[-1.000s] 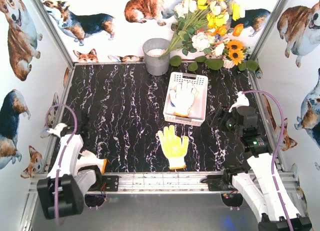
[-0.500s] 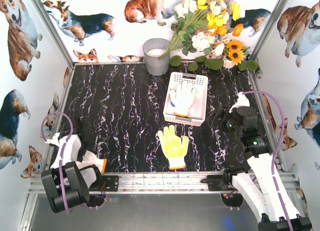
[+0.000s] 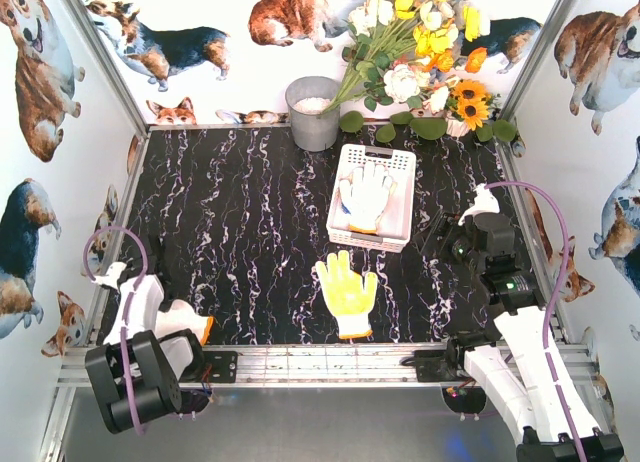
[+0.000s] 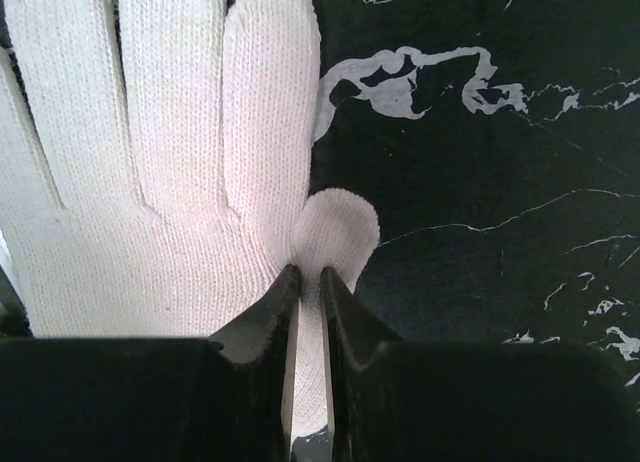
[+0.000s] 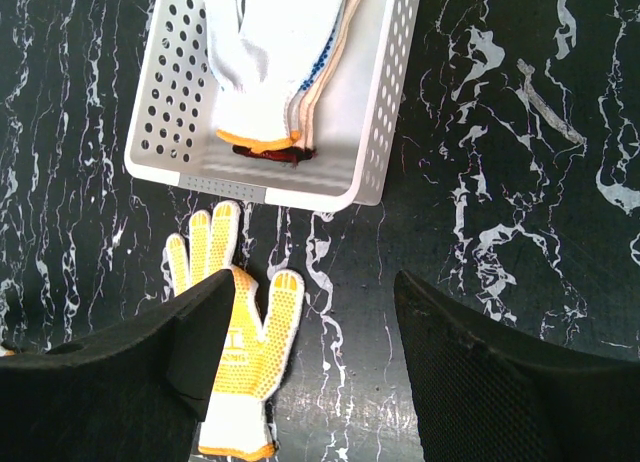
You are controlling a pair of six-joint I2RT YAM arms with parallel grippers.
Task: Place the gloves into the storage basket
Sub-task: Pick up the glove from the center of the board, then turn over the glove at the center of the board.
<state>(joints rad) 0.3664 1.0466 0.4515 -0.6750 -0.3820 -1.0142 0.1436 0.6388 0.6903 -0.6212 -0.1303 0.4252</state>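
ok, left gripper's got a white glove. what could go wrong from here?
1. The left gripper pinches only a thin fold of the white glove by its thumb; it may slip on the lift.
2. The storage basket sits far across the table, so the hanging glove could drag or snag on the rim.
3. The right gripper hovers open by the yellow glove; the arms might clash at the basket.
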